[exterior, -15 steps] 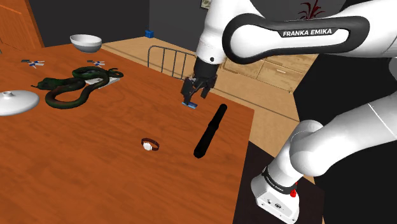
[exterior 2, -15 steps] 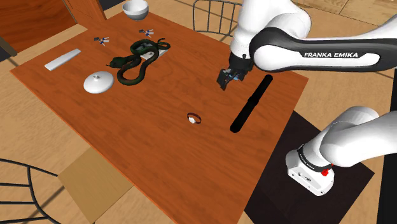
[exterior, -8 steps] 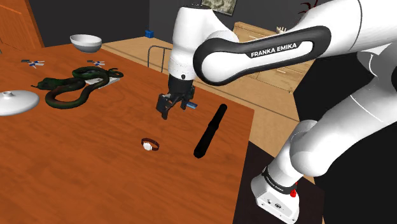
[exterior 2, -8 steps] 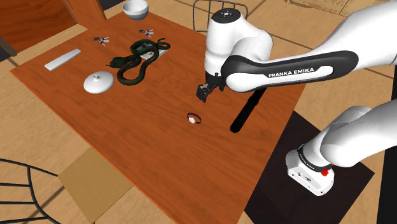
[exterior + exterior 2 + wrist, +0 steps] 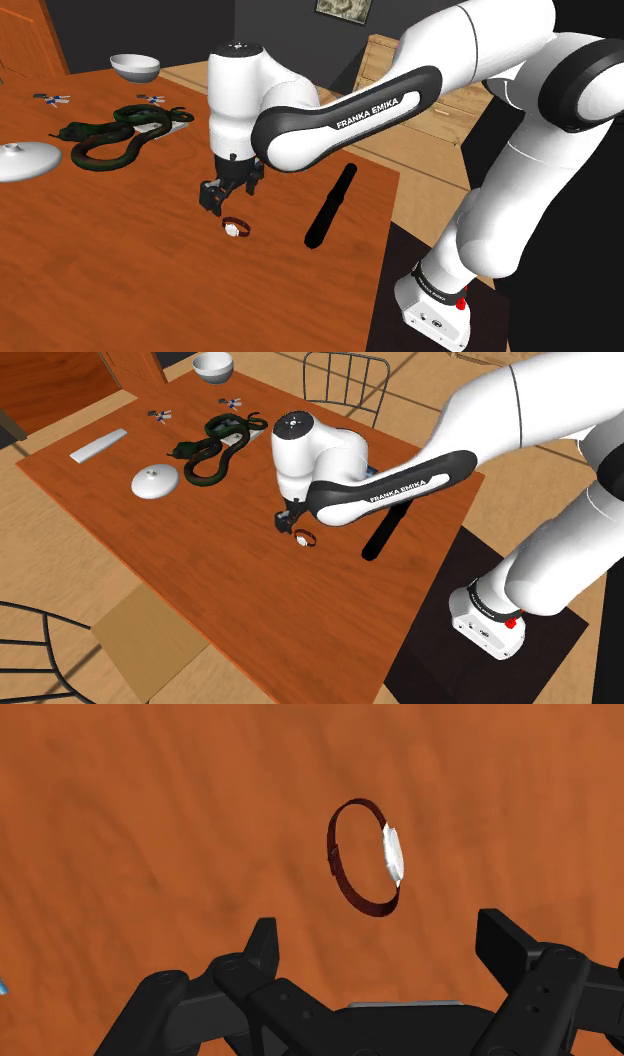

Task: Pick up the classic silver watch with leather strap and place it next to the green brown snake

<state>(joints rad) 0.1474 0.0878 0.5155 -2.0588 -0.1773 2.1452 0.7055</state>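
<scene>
Camera arrangement over the table [image 5: 120, 260].
Both exterior views looked down from beside the stand [image 5: 445, 587]; the wrist view, close, shared the watch [image 5: 393, 856].

I read this as a dining room in a home: a wooden worktop [image 5: 120, 260] stands on a light wood floor [image 5: 60, 582]; a wire-backed metal chair [image 5: 345, 377] sits at its far edge; a white bowl [image 5: 134, 67] rests on it; a wooden chest of drawers [image 5: 385, 55] lines a dark wall, a framed picture [image 5: 343, 7] above.
</scene>
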